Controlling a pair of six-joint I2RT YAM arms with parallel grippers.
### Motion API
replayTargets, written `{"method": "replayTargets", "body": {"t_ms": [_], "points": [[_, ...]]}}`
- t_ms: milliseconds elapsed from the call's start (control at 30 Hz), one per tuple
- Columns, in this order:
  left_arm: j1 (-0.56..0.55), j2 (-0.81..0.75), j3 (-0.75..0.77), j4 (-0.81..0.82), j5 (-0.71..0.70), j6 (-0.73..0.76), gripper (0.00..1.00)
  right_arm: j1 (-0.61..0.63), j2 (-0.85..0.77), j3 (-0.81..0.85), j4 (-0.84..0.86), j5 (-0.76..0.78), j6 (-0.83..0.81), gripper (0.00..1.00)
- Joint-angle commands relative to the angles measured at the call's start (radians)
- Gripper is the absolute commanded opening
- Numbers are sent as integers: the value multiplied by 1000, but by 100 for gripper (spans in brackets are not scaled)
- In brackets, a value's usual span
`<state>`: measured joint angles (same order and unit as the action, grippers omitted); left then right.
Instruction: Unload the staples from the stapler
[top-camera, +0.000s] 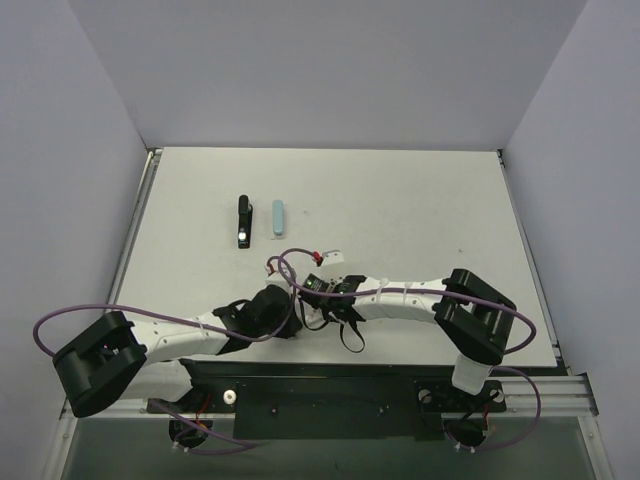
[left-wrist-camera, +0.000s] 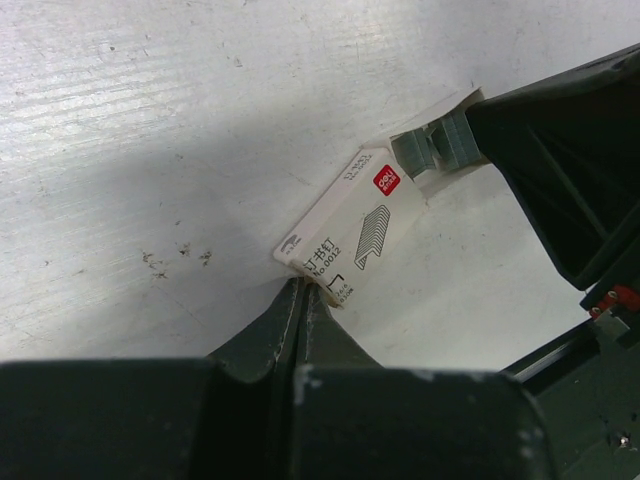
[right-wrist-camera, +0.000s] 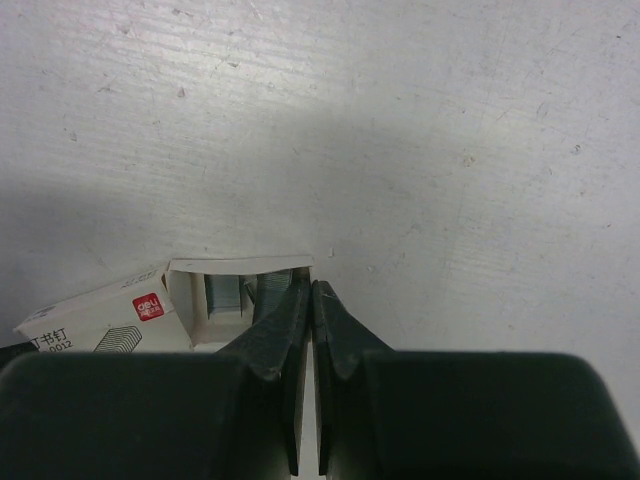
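With the left gripper (left-wrist-camera: 303, 292) clamped, fingertips together, on the near corner of the small white card staple box (left-wrist-camera: 340, 225), hold that sleeve flat against the pale grey table (top-camera: 400, 200) and do not twist. Looks like a box-handling step (judging by both arms crowding it): inner tray partly out of the sleeve, rows of grey metal staples (right-wrist-camera: 222, 298) showing in the open end. Hold the right gripper (right-wrist-camera: 312, 292) pressed shut, tips at the tray's front wall; cannot tell whether that wall is pinched or merely touched. Work the tray straight along the sleeve's length, slowly, without lifting, so as not to tip staples out or tear the thin card. Avoid squeezing harder on the left side; probably crushes easily.

As for the slim black stapler (top-camera: 243, 220): lies well apart from both grippers, farther up the table and somewhat to the left, pointing lengthwise away from the arms. Sits just beside a pale blue oblong piece (top-camera: 277, 217) on its right, not touching it. Untouched by either arm. Calls for a long reach forward, and for letting go of the box first.
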<state>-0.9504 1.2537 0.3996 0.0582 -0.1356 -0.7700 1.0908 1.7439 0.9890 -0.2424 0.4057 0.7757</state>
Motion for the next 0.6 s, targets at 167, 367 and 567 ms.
{"method": "replayTargets", "body": {"t_ms": [167, 367, 567], "points": [[-17, -20, -22, -52, -18, 60, 0, 38, -46, -64, -43, 8, -1, 0], [-17, -31, -28, -55, -25, 72, 0, 47, -66, -90, -44, 18, 0, 0], [-19, -23, -19, -44, -16, 71, 0, 58, -76, -92, -46, 19, 11, 0]]}}
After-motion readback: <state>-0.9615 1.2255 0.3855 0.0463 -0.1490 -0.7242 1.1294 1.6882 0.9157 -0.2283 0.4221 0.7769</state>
